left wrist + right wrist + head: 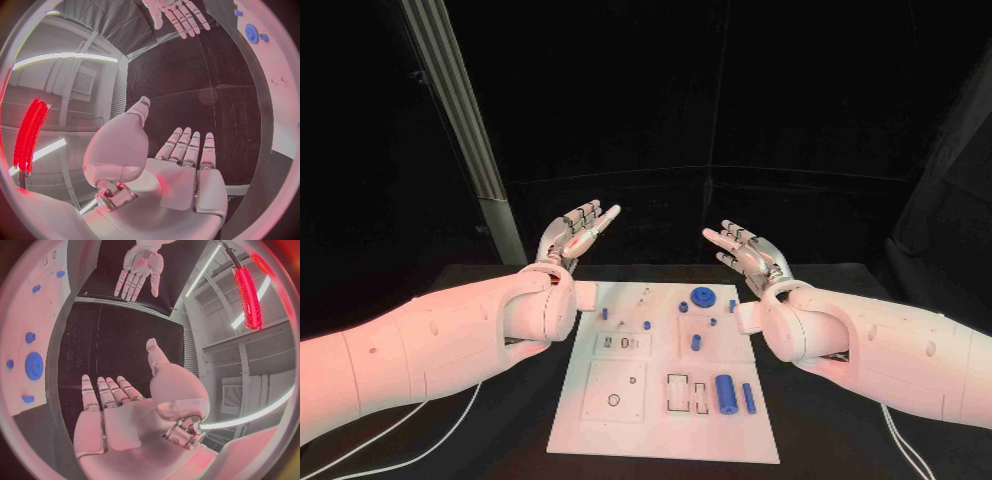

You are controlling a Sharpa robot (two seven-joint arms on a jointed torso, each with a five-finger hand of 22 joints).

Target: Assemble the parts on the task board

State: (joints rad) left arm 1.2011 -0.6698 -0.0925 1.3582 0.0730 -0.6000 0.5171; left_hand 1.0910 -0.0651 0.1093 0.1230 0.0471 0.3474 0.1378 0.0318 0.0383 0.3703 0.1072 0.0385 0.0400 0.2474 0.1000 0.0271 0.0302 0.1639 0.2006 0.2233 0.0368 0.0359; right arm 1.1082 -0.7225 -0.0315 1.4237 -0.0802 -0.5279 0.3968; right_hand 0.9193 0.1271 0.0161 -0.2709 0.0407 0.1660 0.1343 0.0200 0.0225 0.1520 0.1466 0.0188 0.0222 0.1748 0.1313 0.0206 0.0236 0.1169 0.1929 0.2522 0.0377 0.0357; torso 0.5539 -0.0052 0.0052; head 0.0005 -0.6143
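Note:
The white task board (661, 435) lies in the middle of the black table. On it sit several blue parts: a round gear-like disc (702, 297), a thick cylinder (727, 392), a slim peg (749, 398) and small pins (695, 342). My left hand (577, 231) is raised above the board's far left corner, palm inward, fingers spread, holding nothing. My right hand (750, 252) is raised above the far right corner, likewise spread and empty. The left wrist view shows my left hand (181, 170) flat, with the right hand (178, 15) opposite and the disc (252, 33). In the right wrist view my right hand (125, 410) has nothing in it.
A pale vertical post (462, 130) stands behind the table at the left. White cables (387, 440) run along the table beside each arm. Rectangular recesses (685, 392) and a round hole (613, 400) mark the board's near half.

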